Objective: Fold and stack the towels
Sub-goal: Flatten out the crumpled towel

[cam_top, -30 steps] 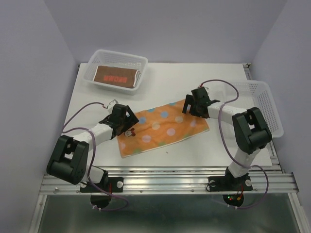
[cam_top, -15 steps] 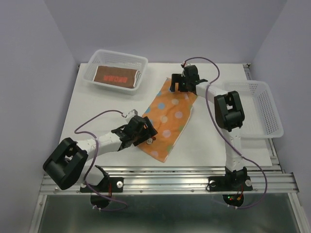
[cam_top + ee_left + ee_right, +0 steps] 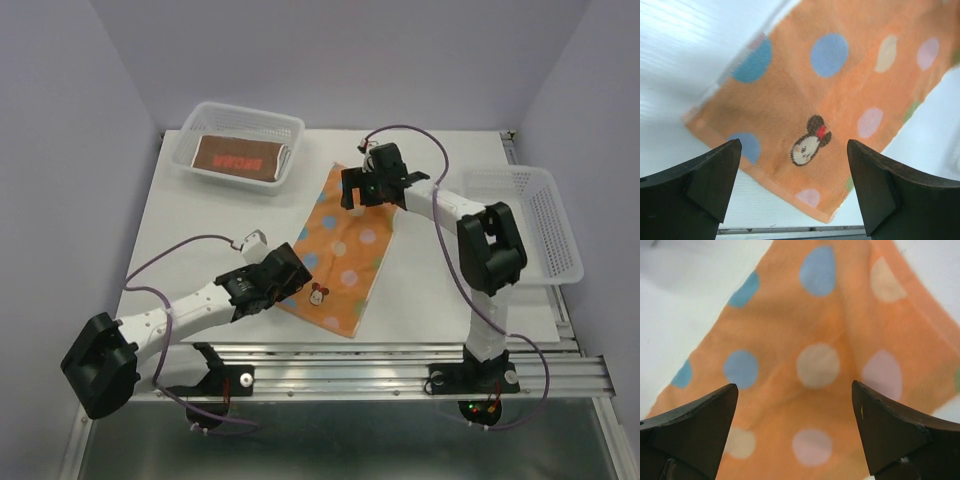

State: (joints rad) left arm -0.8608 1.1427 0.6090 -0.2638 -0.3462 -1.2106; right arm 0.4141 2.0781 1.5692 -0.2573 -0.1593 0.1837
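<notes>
Lying flat on the surface, orange towel (image 3: 348, 250) runs diagonally near-to-far btw both arms: left fingers (image 3: 715, 175) wide open & empty at its near end, right fingers (image 3: 700, 425) same over the far end.

orange towel (image 3: 785, 100): cropped in wrist views | brown-red towel (image 3: 238, 158): print unreadable

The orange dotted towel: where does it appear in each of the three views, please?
Top external: the orange towel lies at the centre, slanted.
Left wrist: it fills the centre and upper right.
Right wrist: it fills most of the picture.
Shared landmark: the mouse-head print, seen in top and left wrist views only.
</notes>
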